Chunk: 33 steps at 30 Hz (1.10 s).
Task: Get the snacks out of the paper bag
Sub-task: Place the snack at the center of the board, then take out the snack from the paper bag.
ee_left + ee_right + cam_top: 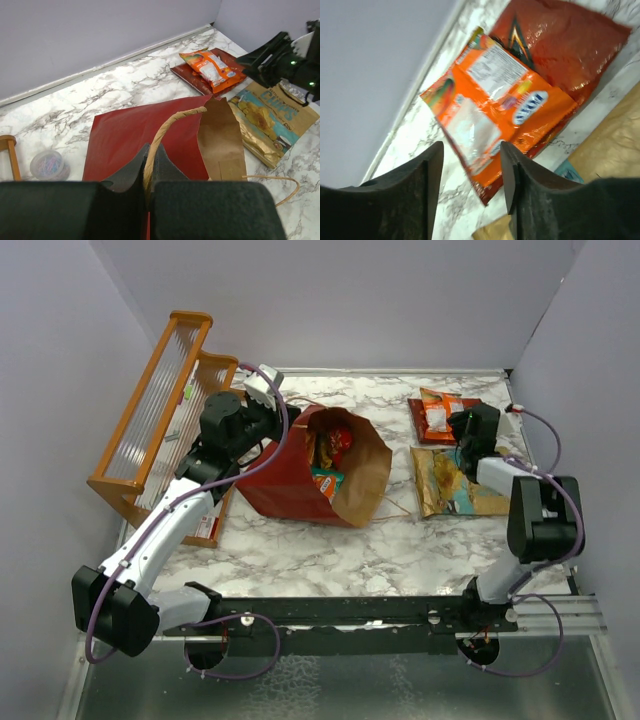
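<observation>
L tool (151, 167) clamped on twine handle (165, 131) of paper bag (125, 140). R tool (470, 152) spread wide, over orange packet (495, 105) lying atop Doritos bag (560, 40) on marble table (300, 550).

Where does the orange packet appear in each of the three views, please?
Top external: the orange packet is in the upper right part.
Left wrist: upper right.
Right wrist: centre of the picture.
Shared landmark: the dark red Doritos bag lying under it.
</observation>
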Each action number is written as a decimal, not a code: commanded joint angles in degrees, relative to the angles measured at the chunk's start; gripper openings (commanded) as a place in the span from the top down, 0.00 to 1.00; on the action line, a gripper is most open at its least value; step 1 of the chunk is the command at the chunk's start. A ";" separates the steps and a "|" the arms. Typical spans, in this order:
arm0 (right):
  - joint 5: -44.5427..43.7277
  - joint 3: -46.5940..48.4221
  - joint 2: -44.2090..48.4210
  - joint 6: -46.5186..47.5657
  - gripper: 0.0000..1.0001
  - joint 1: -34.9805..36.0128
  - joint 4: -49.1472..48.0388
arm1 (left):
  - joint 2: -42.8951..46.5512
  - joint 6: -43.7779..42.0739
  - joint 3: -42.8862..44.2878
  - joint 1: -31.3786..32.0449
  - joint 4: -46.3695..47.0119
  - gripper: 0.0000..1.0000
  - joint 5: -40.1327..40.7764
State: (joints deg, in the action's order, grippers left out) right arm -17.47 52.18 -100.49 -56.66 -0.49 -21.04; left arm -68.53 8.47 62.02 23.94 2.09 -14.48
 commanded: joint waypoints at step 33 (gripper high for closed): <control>9.23 -6.27 10.69 26.51 0.43 39.25 -9.46 | 0.95 -1.71 -1.77 0.16 4.06 1.00 -4.13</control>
State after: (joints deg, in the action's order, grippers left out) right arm 3.36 41.15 -84.16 -26.59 38.61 -25.69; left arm -68.47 5.67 60.77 24.12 4.19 -16.75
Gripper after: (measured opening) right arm 0.592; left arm 0.013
